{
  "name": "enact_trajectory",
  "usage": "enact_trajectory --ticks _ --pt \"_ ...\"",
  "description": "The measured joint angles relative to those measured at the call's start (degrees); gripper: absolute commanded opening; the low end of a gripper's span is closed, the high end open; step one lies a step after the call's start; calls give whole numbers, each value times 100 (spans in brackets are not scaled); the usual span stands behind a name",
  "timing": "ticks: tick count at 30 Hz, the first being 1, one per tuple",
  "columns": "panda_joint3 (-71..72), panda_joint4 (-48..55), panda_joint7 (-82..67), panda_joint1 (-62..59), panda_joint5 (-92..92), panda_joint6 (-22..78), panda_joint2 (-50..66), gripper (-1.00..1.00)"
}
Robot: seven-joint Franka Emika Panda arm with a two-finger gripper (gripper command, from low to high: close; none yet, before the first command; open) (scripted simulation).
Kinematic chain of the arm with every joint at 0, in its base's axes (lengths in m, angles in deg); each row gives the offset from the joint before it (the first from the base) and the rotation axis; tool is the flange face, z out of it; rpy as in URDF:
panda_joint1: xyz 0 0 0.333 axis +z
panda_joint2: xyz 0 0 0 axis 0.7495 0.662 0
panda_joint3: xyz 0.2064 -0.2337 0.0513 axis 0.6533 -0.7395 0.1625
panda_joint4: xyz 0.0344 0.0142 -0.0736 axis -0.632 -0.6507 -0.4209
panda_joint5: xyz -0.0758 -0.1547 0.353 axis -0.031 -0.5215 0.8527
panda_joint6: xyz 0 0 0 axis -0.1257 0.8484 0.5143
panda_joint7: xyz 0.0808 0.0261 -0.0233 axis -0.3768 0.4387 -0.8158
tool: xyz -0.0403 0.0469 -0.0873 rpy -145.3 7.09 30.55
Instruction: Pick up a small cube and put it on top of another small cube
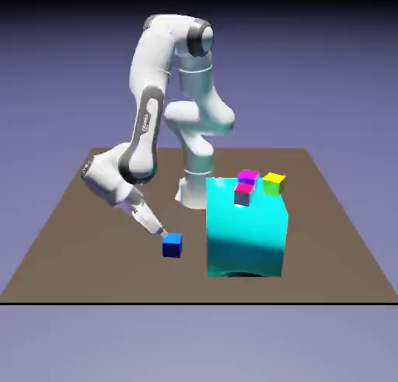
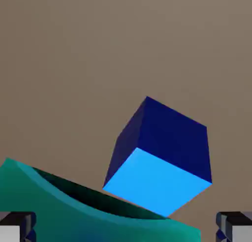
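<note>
Arm (image 1: 154, 62): glossy white, rounded tubular links. Dark grey rings at upper elbow and wrist. Dark strip with small light lettering on the forearm (image 1: 145, 128), below the elbow. White hand (image 1: 145, 215) narrows beyond the wrist. Fingertips (image 2: 242, 227): grey, blocky, black parts alongside.

In the hand view, the big teal block (image 2: 93, 228) is cut off at the bottom, and its dark inside can be seen.

Smooth, glossy teal block (image 1: 246, 237).
</note>
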Motion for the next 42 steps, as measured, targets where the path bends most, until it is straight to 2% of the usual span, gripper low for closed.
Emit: enact_trajectory --ticks 6,9,10,12,15,18,28,36,38,39,42 --pt "-323 493 212 -534 1008 1491 1188 0" --pt "-20 338 -57 -350 1505 1082 1519 0" --pt "73 291 -139 -294 1658 957 1621 -100" --pt "73 291 -142 -294 1671 956 1621 -100" --pt "-284 489 218 -530 984 1459 1108 -100" --pt "21 456 279 -492 692 1216 486 -100" --pt "1715 924 1156 213 -592 2048 -1488 -100" --pt "2824 1663 2083 884 -1200 4040 -1780 -100" --pt "2819 1782 2180 1114 -1138 4438 -1510 -100" --pt "2784 1810 2193 722 -1092 4546 -1381 -100" --pt "2853 1395 2105 922 -1011 4250 -1508 -100"
